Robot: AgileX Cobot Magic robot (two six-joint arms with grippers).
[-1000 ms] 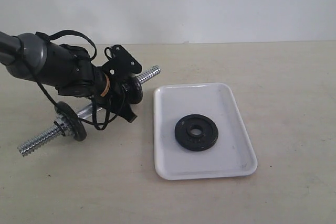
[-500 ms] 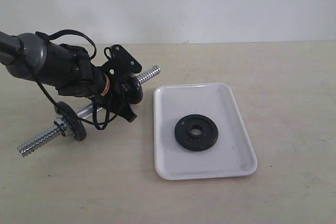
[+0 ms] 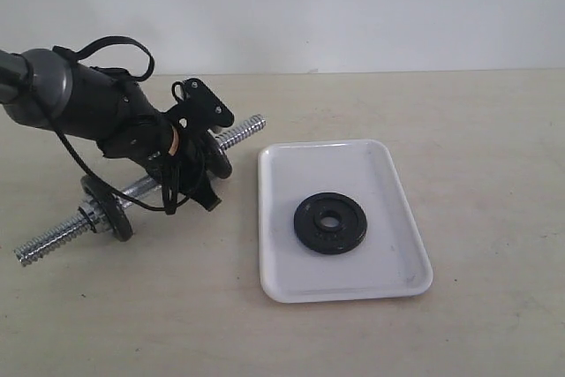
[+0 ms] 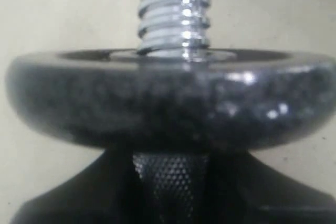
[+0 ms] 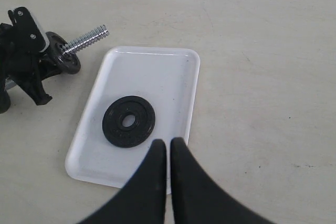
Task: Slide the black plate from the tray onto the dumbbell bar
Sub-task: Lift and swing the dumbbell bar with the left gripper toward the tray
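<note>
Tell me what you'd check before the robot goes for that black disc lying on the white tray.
1. The black plate lies flat in the tray with nothing on it: ok.
2. The right gripper is open to take the plate: not ok, its jaws are shut above the tray's edge.
3. The left gripper is clamped on the dumbbell bar: ok, its jaws close around the knurled middle.
4. The threaded end facing the tray is bare, no nut: ok.
5. That end is raised off the table: cannot tell.
</note>
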